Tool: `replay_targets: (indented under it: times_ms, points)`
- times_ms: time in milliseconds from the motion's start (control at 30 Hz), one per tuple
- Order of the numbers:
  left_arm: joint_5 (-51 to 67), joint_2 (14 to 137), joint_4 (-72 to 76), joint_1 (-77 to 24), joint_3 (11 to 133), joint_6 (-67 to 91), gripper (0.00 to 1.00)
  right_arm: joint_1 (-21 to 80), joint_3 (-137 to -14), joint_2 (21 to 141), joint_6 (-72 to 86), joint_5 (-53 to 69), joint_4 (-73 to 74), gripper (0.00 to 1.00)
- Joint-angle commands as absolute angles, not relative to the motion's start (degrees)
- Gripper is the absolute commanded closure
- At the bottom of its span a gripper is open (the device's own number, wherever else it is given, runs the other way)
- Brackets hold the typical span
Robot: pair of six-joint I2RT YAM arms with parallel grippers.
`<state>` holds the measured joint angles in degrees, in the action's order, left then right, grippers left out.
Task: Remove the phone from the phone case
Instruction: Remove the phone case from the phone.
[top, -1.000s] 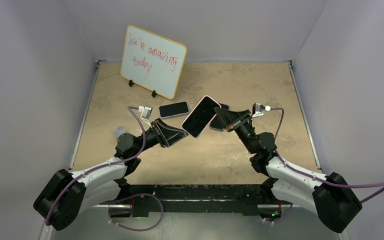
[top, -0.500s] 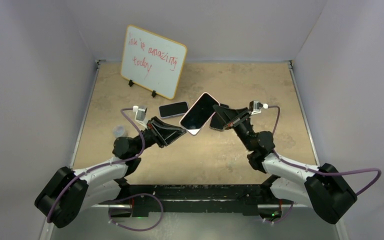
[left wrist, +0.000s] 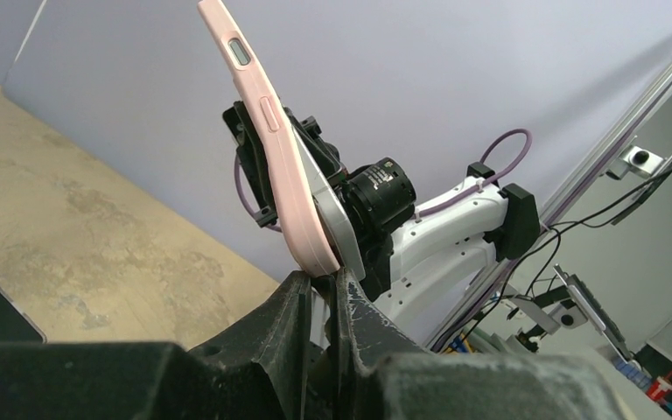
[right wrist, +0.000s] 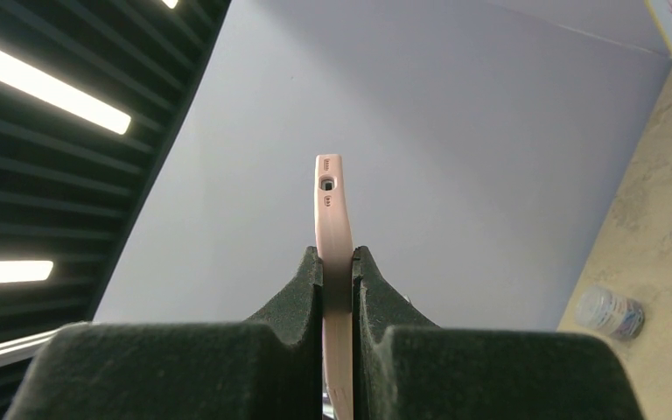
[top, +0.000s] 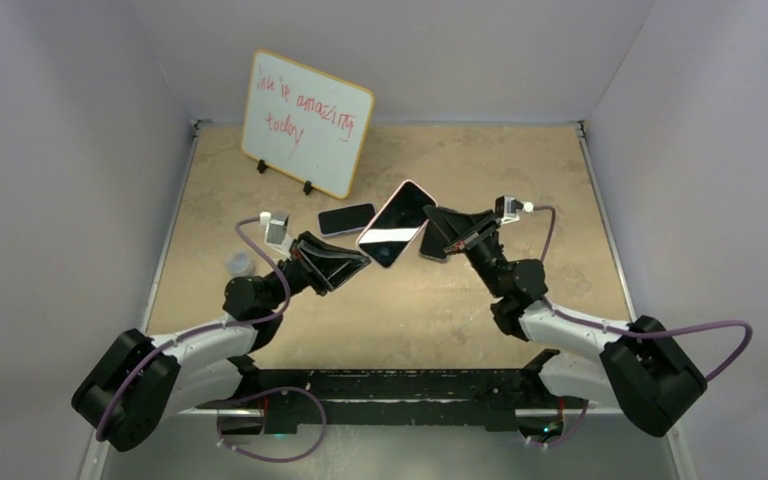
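Currently the phone (top: 397,224) hangs above the tabletop (top: 460,300), left claw (top: 366,263) pinching its pink case (left wrist: 271,149) at a lower corner, right claw (top: 428,224) an edge; the pliable case likely peels best from a corner.

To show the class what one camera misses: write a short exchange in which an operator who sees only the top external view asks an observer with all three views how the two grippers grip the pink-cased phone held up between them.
Operator: From above, the right gripper meets the phone case. Is it clamped?
Observer: Yes. The right wrist view shows both fingers pressed flat against the case, which is seen edge-on, with an end with cutouts sticking out past the tips.
Operator: And the left gripper?
Observer: The left wrist view shows it shut on the case's lower corner, with the side buttons facing that camera.
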<state>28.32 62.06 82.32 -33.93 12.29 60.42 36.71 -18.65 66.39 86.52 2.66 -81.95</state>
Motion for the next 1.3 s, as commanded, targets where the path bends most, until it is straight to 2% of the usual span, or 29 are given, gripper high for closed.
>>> replay_targets:
  times_ms: [0,133,267,400,567,733,1067,1267]
  points:
    - [23.95,63.44,81.25,-33.79,12.52,59.46,0.81,39.49,-20.86,63.48,87.3,14.83,-84.39,1.0]
    - [24.17,61.79,80.61,-33.84,10.54,61.08,0.66,38.95,-22.0,59.4,78.99,11.67,-73.89,1.0]
    - [23.73,58.26,77.15,-33.65,8.41,61.15,0.56,38.18,-23.12,55.36,73.03,8.38,-65.26,1.0]
    - [22.04,52.65,69.77,-32.74,7.42,59.72,0.49,37.67,-23.49,53.67,71.06,7.39,-61.69,1.0]
    - [21.01,47.98,56.78,-32.56,9.97,55.47,0.48,37.14,-23.04,54.08,71.85,7.79,-61.85,1.0]
    - [21.8,48.63,54.08,-32.51,11.32,54.75,0.5,36.96,-23.54,55.28,73.04,9.36,-63.59,1.0]
    - [22.76,51.08,56.48,-32.26,11.32,54.23,0.77,36.14,-23.2,58.82,80.32,14.93,-72.23,1.0]
    - [23.03,51.77,56.23,-32.01,12.33,52.9,0.83,36.12,-23.65,61.64,86.01,18.21,-80.37,1.0]
